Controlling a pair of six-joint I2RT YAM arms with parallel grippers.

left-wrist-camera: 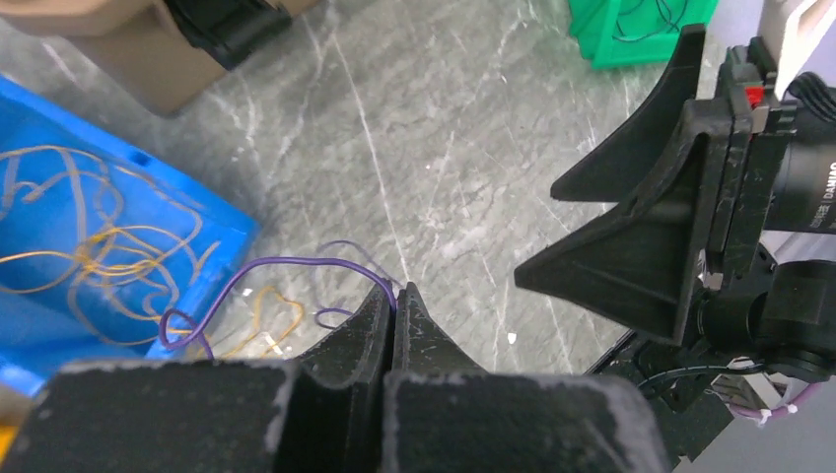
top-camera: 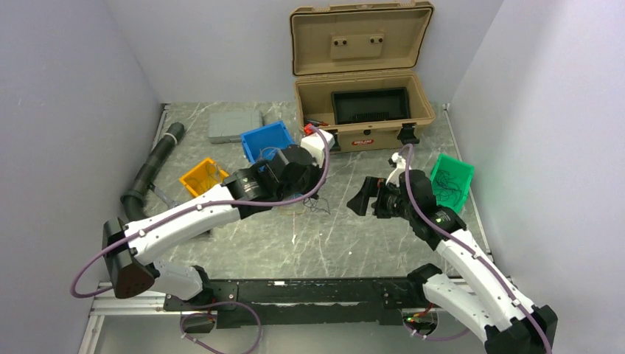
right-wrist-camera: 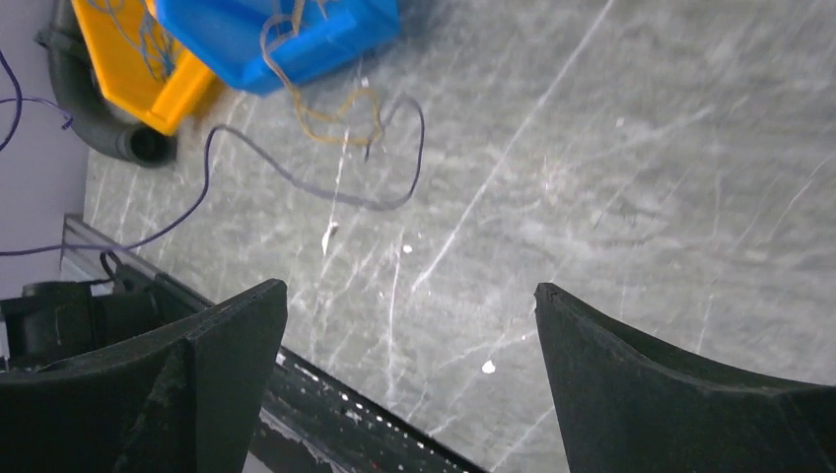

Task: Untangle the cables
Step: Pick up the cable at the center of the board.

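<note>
As the left gripper (left-wrist-camera: 395, 299) pinches one purple wire (left-wrist-camera: 286, 261), the right gripper (right-wrist-camera: 410, 296) gapes wide.
Wire arcs sideways from the fingertips toward the blue bin (left-wrist-camera: 59, 118), one of three.

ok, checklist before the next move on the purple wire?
1. Left tool shut on the purple wire: ok.
2. Right tool open, nothing in it: ok.
3. Tools apart, not touching: ok.
4. Purple wire slack, arcing loosely off the tip: ok.
5. Purple wire free of the orange strand beside the blue bin: cannot tell, they overlap in the right wrist view.
</note>
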